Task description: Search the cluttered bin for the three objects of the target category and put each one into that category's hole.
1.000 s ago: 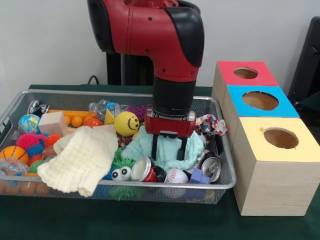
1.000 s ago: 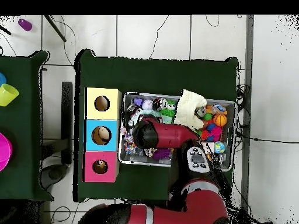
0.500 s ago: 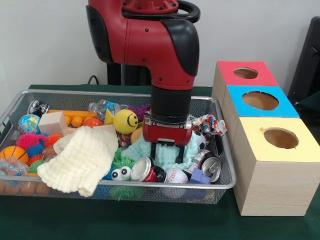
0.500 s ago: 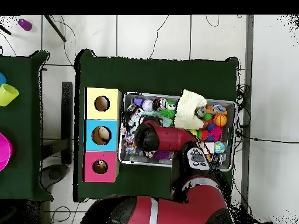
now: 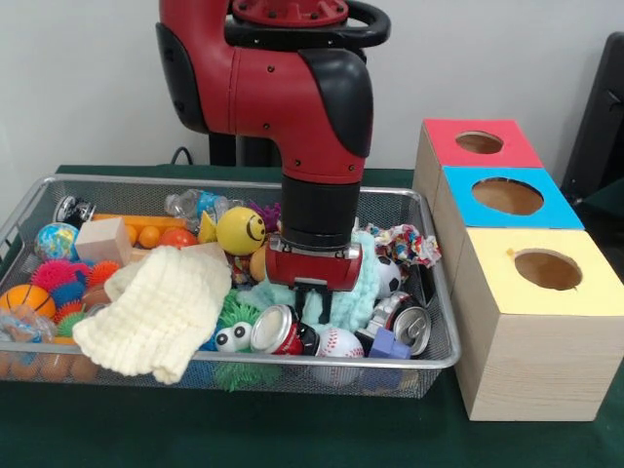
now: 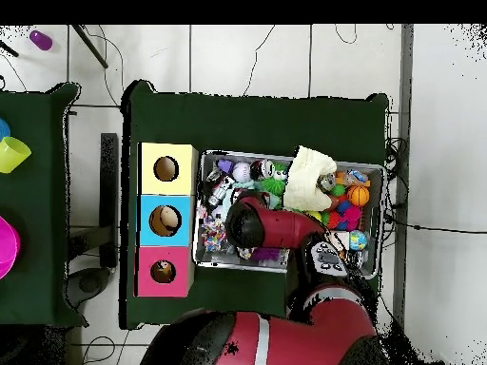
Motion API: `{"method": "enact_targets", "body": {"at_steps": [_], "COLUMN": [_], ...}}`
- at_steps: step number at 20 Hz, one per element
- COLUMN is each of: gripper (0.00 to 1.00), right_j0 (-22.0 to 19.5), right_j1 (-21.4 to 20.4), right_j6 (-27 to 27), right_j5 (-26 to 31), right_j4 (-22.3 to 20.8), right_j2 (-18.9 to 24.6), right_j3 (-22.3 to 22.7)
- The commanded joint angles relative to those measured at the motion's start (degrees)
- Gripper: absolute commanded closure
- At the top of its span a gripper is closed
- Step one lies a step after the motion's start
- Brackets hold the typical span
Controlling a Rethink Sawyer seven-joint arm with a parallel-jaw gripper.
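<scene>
My gripper (image 5: 317,304) reaches down into the wire basket (image 5: 146,180), right of its middle. Its fingers are shut on a mint green cloth (image 5: 359,288), which bunches up around them and hangs on the right side. Just below the fingertips lie a red can (image 5: 278,330) and a baseball (image 5: 341,343). A second can (image 5: 409,327) lies at the basket's right front corner. Three wooden boxes stand to the right, with a red top (image 5: 479,142), a blue top (image 5: 507,196) and a yellow top (image 5: 548,269), each with a round hole. In the overhead view the arm (image 6: 271,226) hides the gripper.
A cream knitted cloth (image 5: 156,307) covers the basket's left middle. A yellow smiley ball (image 5: 242,231), a wooden block (image 5: 102,239), a small basketball (image 5: 24,300) and several spiky toys fill the rest. From above, the boxes (image 6: 165,220) sit left of the basket (image 6: 376,171).
The fingers went from open around the mint cloth to shut on it. The arm shifted slightly left in the front view, and the cloth is now pulled up and bunched.
</scene>
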Motion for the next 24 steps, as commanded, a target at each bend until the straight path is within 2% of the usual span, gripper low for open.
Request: {"method": "enact_targets", "body": {"at_steps": [1,6,8,13,20,24], "gripper": [1.0,1.0,1.0,1.0,1.0,1.0], "right_j0": [-2.2,-4.4,-6.1,-9.0,-9.2,-8.9], "right_j1": [4.2,1.3,-1.2,-9.4,-18.3,-22.9], "right_j6": [9.6,6.7,5.0,-1.2,-3.3,-4.4], "right_j5": [-2.3,3.3,6.0,18.0,29.2,37.5], "right_j4": [0.3,-0.4,-1.0,-1.1,-0.7,-0.6], "right_j2": [1.9,3.8,4.7,6.0,6.2,5.8], "right_j3": [3.0,4.4,5.7,7.0,7.9,6.9]}}
